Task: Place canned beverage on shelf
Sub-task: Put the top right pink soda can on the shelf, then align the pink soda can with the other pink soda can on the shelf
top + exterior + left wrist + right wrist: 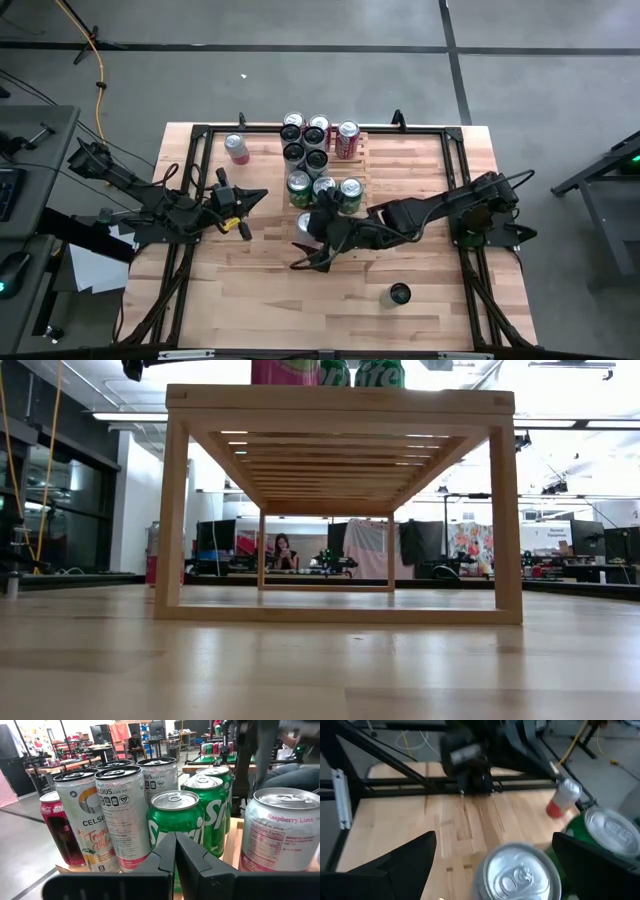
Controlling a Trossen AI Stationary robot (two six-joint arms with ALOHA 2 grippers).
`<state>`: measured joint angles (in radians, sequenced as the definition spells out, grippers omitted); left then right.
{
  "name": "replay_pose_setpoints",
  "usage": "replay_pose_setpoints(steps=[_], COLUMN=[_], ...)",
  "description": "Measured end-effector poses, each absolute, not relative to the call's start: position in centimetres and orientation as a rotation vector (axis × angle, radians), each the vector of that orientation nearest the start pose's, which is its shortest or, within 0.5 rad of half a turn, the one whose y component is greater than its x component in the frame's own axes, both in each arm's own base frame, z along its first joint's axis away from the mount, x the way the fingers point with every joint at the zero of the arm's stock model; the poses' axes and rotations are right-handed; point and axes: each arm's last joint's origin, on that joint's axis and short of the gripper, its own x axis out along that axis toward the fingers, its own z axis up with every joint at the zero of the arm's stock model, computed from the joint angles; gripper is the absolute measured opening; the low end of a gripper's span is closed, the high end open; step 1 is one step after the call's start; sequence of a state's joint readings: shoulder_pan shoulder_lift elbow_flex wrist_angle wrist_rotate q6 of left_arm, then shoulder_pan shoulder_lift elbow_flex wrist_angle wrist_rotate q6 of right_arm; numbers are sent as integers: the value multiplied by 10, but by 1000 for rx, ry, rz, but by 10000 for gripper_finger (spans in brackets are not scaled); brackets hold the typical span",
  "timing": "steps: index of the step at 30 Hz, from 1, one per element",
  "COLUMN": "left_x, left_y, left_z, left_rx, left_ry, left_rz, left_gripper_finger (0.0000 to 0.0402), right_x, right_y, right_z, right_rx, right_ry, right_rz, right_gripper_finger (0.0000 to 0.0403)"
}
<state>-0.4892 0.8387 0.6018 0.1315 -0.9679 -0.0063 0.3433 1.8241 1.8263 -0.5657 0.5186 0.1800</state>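
The right gripper (490,865) stands with its fingers spread wide apart, and a silver-topped can (517,872) sits between them, gripped by neither. Just beside that can is a green can (605,832), both at the near edge of the shelf (360,150). Beyond the fingers, across bare tabletop (410,815), a pink can (562,797) stands alone. Farther off waits the left gripper (248,210), fingers pressed together, pointing at the shelf's cans.

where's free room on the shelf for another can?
Shelf: bare slats to the right of the black-topped cans and below the red can. Left columns are packed. The open right gripper straddles a silver can at the near edge.
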Motion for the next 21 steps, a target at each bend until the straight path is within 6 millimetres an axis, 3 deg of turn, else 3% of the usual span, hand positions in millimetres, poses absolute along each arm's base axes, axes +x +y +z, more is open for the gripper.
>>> replay_pose_setpoints(steps=[5, 13, 21], left_x=[170, 169, 168], left_y=[-63, -64, -59], left_z=[292, 290, 285], left_rx=[65, 72, 74], left_ry=[78, 96, 120], left_rz=[478, 475, 577], left_gripper_finger=[0, 0, 1], right_x=[383, 366, 330], right_y=[130, 132, 134], right_z=[386, 396, 402], right_rx=[-127, -223, -265], right_ry=[487, 539, 644], right_rz=[-227, -410, -617], right_gripper_finger=[385, 385, 385])
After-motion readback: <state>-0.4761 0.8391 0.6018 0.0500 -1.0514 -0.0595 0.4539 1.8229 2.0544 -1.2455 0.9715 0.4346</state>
